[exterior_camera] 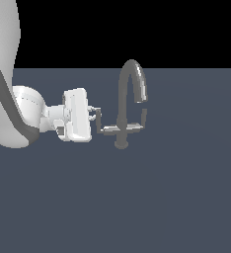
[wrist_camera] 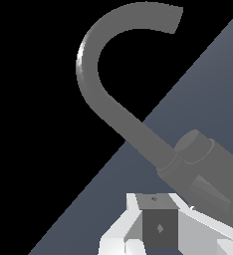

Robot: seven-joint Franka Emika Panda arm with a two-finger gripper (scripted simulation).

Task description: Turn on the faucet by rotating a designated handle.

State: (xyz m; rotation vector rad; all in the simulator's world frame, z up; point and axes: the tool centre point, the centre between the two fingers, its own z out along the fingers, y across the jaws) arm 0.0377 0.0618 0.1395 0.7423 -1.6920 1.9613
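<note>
The tap (exterior_camera: 129,101) stood on the flat grey desk (exterior_camera: 137,197), a little above the middle of the exterior view. Its tall arched spout (exterior_camera: 132,74) rose from a round base (exterior_camera: 121,144) and curved over toward the exterior view's right, its tip hanging down on that side. Low on the stem, a thin crossbar ran to both sides. The lever (exterior_camera: 105,127) on the exterior view's left, pointing away from the spout tip, ended in an upturned tip; its twin (exterior_camera: 137,123) reached to the right beneath the spout's end.

The white arm (exterior_camera: 23,116) came in from the exterior view's left and lay nearly level above the desk. Its hand (exterior_camera: 95,114) was right at the upturned tip of the left lever, and the fingers (exterior_camera: 90,109) looked small and close together there. Whether they touched the lever, or were clenched or released, could not be told from this side.

In the wrist view the spout (wrist_camera: 103,94) swept across the picture as a big hook, and its thicker stem (wrist_camera: 203,159) ran off the edge. A pale finger (wrist_camera: 123,229) and a dark block (wrist_camera: 160,228) sat at the lower edge, just beside the stem.
</note>
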